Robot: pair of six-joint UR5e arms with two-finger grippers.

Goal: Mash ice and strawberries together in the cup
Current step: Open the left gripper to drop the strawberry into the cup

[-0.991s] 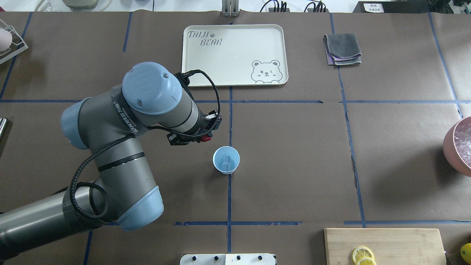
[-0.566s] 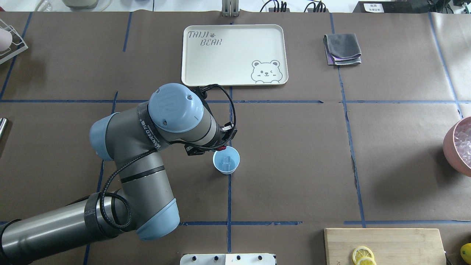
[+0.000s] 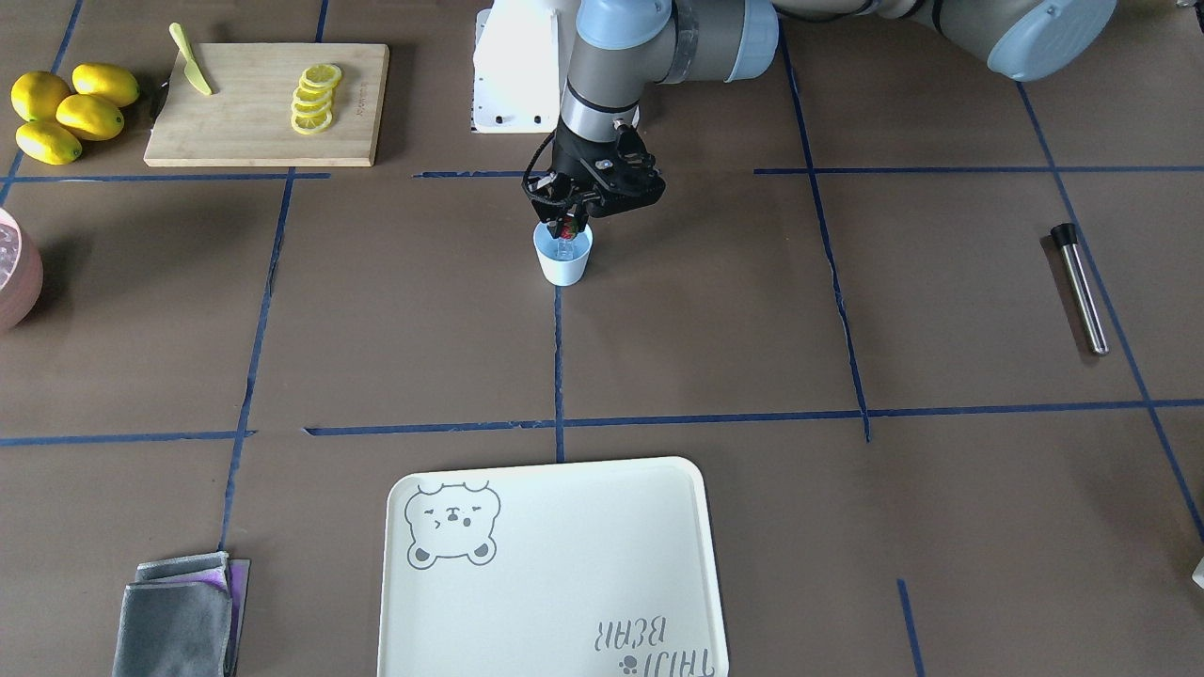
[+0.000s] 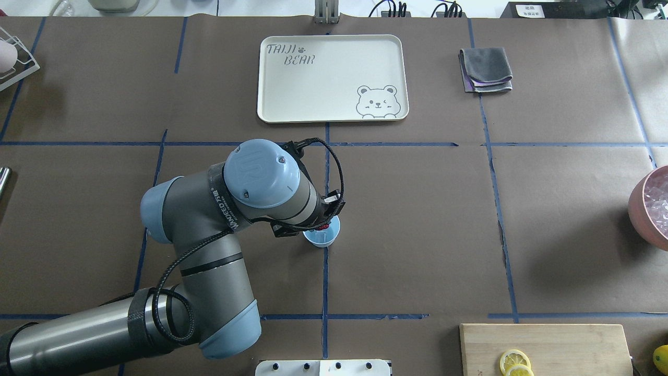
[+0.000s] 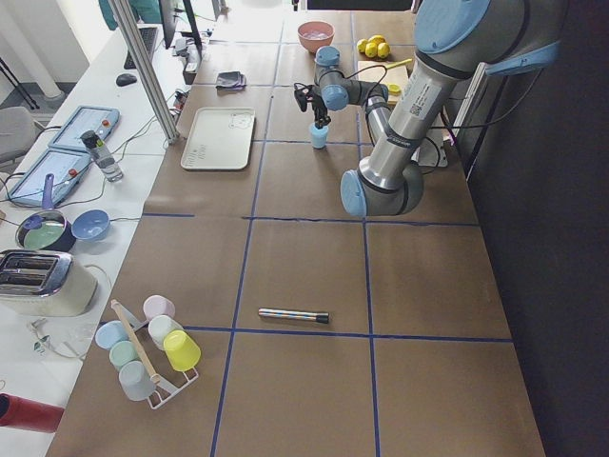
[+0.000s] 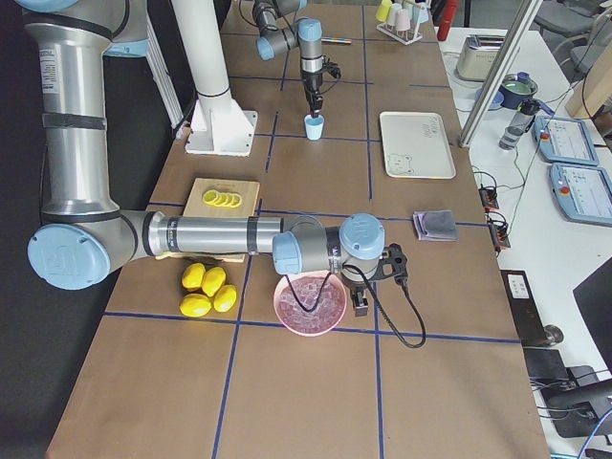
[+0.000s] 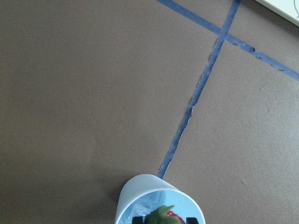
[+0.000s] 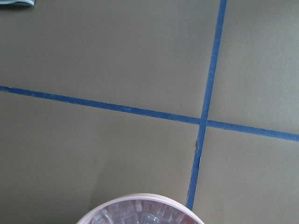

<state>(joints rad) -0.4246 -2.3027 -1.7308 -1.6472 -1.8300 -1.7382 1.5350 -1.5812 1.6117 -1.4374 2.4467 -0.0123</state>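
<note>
The left gripper [image 3: 569,224] points straight down over the small pale blue plastic cup [image 3: 562,267], which stands upright near the middle of the brown paper-covered bench [image 3: 752,329], on a line of blue tape. Its two black fingers are clenched on the small red strawberry [image 3: 567,229]. They hold the fruit at the cup's mouth, green top towards the left wrist camera, above the clear ice cubes [image 3: 562,249] lying inside the cup. Whether the strawberry touches the ice cannot be told. The right gripper [image 6: 360,303] hangs at the edge of the large round pink bowl [image 6: 287,317], which is heaped with more ice and sits at the robot's right end of the bench, well apart from the cup. This gripper is wide open. On the far side of the bench from the robot lie a cream rectangular tray with a bear drawing [image 4: 334,78] and, further to the robot's right, a folded grey cloth [image 4: 486,70]. Near the robot's base, on its right, a wooden cutting board [image 3: 254,113] carries a row of lemon slices [image 3: 312,99] and a pale green knife [image 3: 191,59], with whole yellow lemons [image 3: 66,113] just beside it. A slim metal rod with a black tip [image 3: 1079,287] lies on the robot's left.
</note>
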